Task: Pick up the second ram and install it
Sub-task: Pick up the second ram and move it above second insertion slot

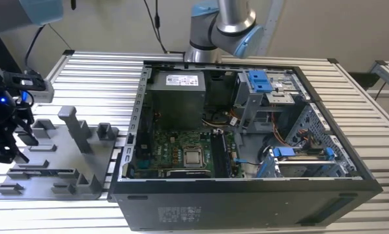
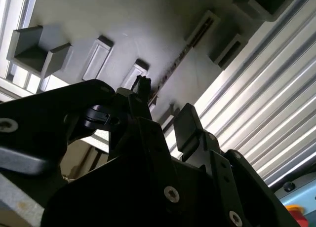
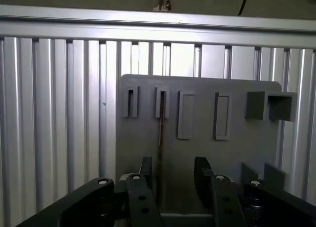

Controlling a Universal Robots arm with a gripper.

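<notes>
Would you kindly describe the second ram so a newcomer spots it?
Beside the open computer case lies a grey tray. The second ram is the thin dark strip on edge in its slot; its neighbours are grey recesses.

Even room light, glare on slatted table (image 2: 269,106), tool (image 2: 164,104) dark and blurred up close

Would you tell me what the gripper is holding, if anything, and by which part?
Nothing is held: the gripper is open over the memory stick, which stands in the tray.
</notes>
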